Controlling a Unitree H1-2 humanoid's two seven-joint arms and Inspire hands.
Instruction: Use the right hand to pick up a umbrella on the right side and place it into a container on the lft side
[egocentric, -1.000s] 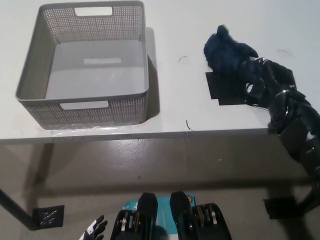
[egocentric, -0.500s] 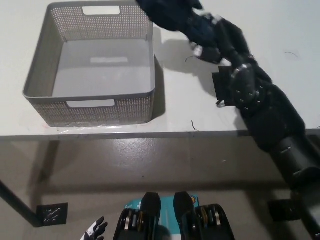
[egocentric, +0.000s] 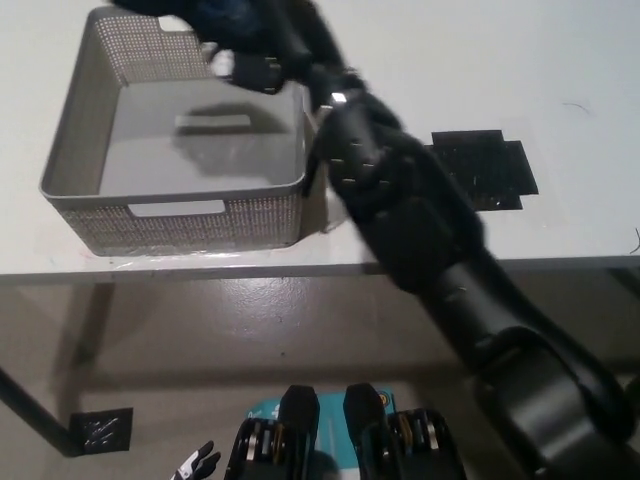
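— Since it looks like a folded dark blue bundle of cloth, how would you expect the umbrella (egocentric: 225, 12) to handle?

— Light and soft on the outside, I'd guess, with a stiffer core of ribs and shaft under the fabric. The cloth will give and slide a little under the fingers, so a hold around the middle of the bundle, across its thickness, seems safest. Pinching only loose fabric could let it sag or slip out.

— And where is it now?

— At the upper left of the frame, partly cut off by the top edge, held above the far rim of the grey perforated container (egocentric: 70, 150). It is not resting on the container floor, which shows bare with a shadow on it.

— What is the right hand (egocentric: 262, 55) doing?

— Its fingers are wrapped around the umbrella from the right side, closed on it firmly by the look of it. The black arm stretches diagonally from the lower right of the frame across the white table (egocentric: 560, 60), passing just left of the black mat (egocentric: 490, 170).

— The other hand?

— The left hand (egocentric: 197, 465) sits at the bottom edge, lower left, below the table; I cannot tell how open it is.
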